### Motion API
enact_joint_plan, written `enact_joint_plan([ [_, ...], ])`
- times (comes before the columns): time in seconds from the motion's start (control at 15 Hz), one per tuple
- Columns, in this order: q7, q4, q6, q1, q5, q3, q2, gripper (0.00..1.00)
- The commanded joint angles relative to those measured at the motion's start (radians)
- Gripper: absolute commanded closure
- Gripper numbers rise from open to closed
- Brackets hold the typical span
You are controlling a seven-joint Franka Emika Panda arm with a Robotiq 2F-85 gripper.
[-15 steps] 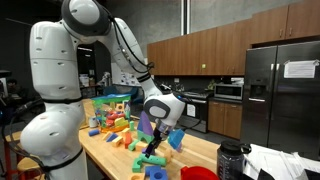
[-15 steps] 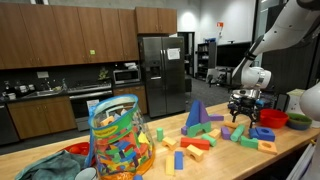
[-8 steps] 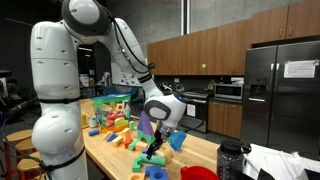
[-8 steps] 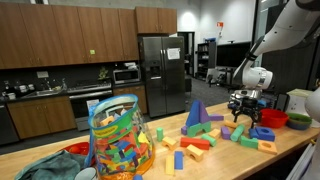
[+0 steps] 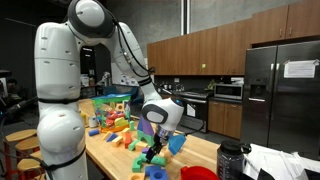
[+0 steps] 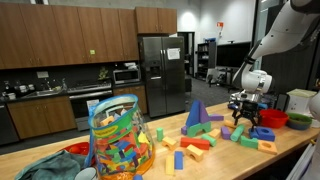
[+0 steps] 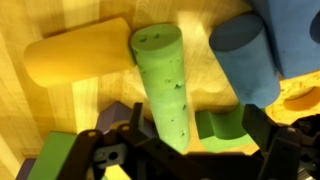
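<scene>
My gripper is open and low over the wooden table. A light green cylinder lies between the fingers, close to the left one, with a green arch block beside it. A yellow cylinder and a blue cylinder lie just beyond. In both exterior views the gripper points down among scattered blocks. It holds nothing.
Many coloured blocks cover the table. A clear bag of blocks stands at the near end. A purple wedge, a red bowl and a black bottle are near the gripper.
The arm has shifted only slightly. The gripper stays low over the same blocks, still open.
</scene>
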Motion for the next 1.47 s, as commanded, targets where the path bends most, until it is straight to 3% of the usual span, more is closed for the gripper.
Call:
enact_joint_plan([
  [0.0,0.001,-0.010,0.035,0.035,0.024,-0.024,0.001,0.00],
  [1.4,0.003,-0.049,0.184,0.084,0.130,-0.007,0.022,0.00],
])
